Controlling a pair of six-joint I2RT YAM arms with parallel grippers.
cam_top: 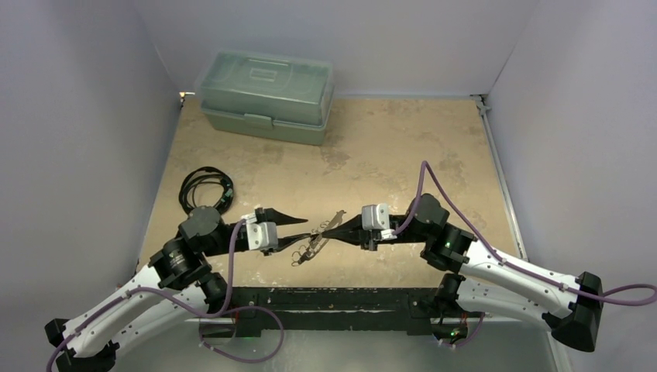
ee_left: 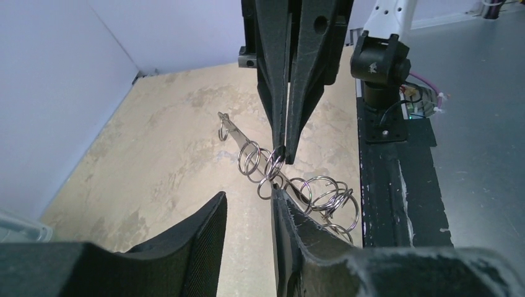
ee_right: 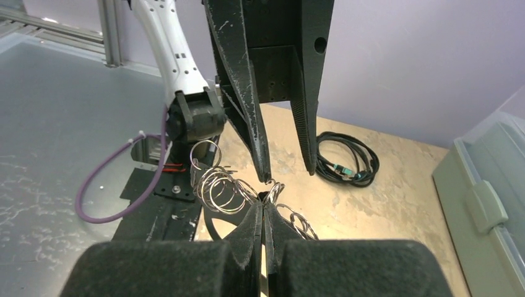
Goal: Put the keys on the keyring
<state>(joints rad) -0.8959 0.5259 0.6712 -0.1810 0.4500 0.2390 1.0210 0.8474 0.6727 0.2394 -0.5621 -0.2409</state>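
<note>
Evidently aloft between the arms, the keyring (ee_left: 291,185) hangs above the desk (cam_top: 372,155). It is pinched in the closed right end effector (ee_right: 264,213), and the left end effector (ee_left: 247,197) stands part open just beside its rings. The left should probably close on one ring, not the cluster, with the right held steady. The keyring is a slim silvery bar strung with overlapping wire loops; no key is discernible.

Plain pale lilac-grey walls (cam_top: 77,116) close in the left, back and right of the top view under soft, even light. They enclose a mottled tan tabletop (cam_top: 403,155). A translucent green lidded plastic box (cam_top: 267,97) stands at its upper left, and a coiled black cable (cam_top: 203,188) lies below that, near the left wall.
</note>
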